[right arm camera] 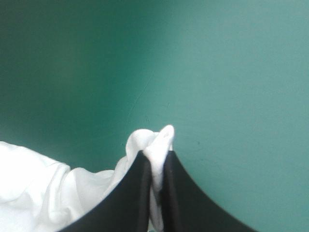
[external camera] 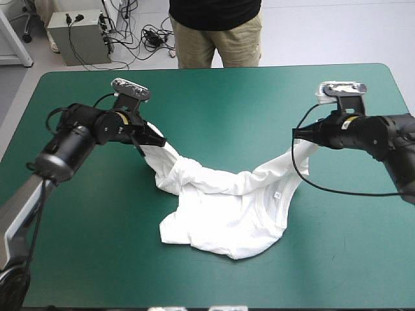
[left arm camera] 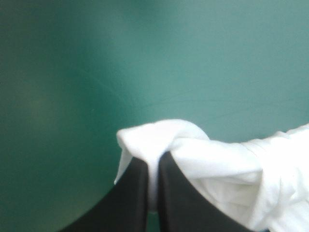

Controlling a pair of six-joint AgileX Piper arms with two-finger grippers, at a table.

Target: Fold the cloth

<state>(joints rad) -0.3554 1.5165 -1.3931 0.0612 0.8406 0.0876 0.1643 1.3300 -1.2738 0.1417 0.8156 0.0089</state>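
The white T-shirt (external camera: 227,210) hangs in a sagging band between both grippers, its lower part crumpled on the teal-green cover at the table's middle front. My left gripper (external camera: 155,139) is shut on the T-shirt at its left end, a fold of cloth (left arm camera: 159,137) bulging past the black fingers (left arm camera: 133,193). At the right end my right gripper (external camera: 299,135) is shut on the T-shirt too, with a small tuft of cloth (right arm camera: 157,142) poking out between its fingers (right arm camera: 181,193). Both held ends are raised well above the cover.
Bare teal-green cover (external camera: 227,97) stretches behind the T-shirt to the far edge and along both sides. A person stands just beyond the far edge, not over the table.
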